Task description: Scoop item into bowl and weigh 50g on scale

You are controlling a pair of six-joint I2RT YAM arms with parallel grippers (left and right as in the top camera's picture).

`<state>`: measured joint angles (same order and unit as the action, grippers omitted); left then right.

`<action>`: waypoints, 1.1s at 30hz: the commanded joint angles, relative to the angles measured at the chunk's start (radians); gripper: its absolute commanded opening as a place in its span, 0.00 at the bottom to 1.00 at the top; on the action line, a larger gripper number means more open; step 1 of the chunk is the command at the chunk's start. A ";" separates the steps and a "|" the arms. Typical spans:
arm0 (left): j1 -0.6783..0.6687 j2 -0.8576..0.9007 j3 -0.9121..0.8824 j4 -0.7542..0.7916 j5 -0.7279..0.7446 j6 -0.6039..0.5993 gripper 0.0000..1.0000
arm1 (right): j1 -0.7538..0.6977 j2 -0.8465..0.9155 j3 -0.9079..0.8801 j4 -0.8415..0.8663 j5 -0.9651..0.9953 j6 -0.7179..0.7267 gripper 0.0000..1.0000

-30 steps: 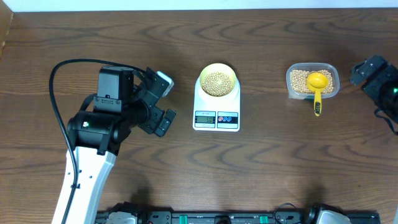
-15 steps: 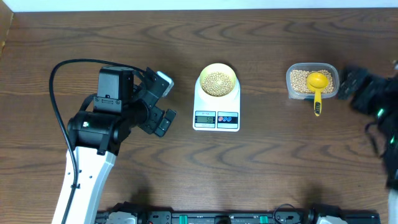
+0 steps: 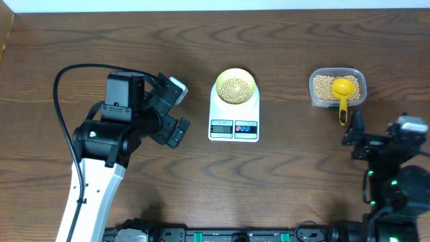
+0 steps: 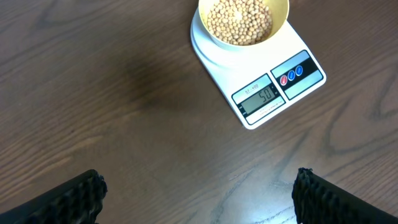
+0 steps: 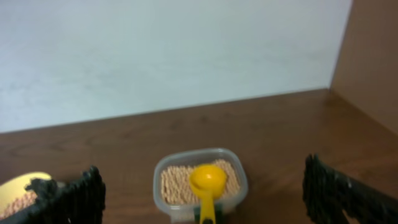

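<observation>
Tan beans (image 4: 239,18) fill the pale yellow bowl (image 4: 282,14), which sits on the platform of the white scale (image 3: 234,117), a little toward 12 o'clock from the middle of the table (image 3: 302,181), so its load is weighed where it stands. The display (image 4: 258,96), at the scale's 6 o'clock edge, seems to read fifty, though the digits are small. If so, the weighing looks done or nearly so. At 2 o'clock lies the clear tub (image 5: 198,152) with more beans. The yellow scoop (image 3: 343,99) is laid in it, cup on the beans and handle hanging over the rim toward 6 o'clock, probably parked for an easy reach from the near side. Neither pincer holds anything. The left gripper (image 3: 179,109) hovers at the scale's 9 o'clock, near but apart from it, fingers spread wide and its camera looking down on bowl and display, a fair post for checking the reading. The right gripper (image 3: 377,131) is at the tub's 6 o'clock, near the handle's tip yet clear of it, fingers likewise wide apart and facing the tub. Should the figure fall short, that arm seems best placed to take up the scoop.
</observation>
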<state>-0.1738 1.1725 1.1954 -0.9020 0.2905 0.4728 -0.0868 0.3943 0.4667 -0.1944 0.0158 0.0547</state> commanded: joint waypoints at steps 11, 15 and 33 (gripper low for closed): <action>0.004 0.003 0.000 -0.003 0.015 0.013 0.98 | 0.153 -0.208 -0.382 0.266 0.008 -0.139 0.99; 0.004 0.003 0.000 -0.003 0.015 0.013 0.97 | 0.153 -0.229 -0.432 0.300 0.008 -0.139 0.99; 0.004 0.003 0.000 -0.003 0.015 0.013 0.97 | 0.152 -0.389 -0.461 0.122 0.012 -0.139 0.99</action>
<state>-0.1738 1.1725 1.1954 -0.9020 0.2909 0.4728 0.0616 0.0143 0.0071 -0.0677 0.0193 -0.0708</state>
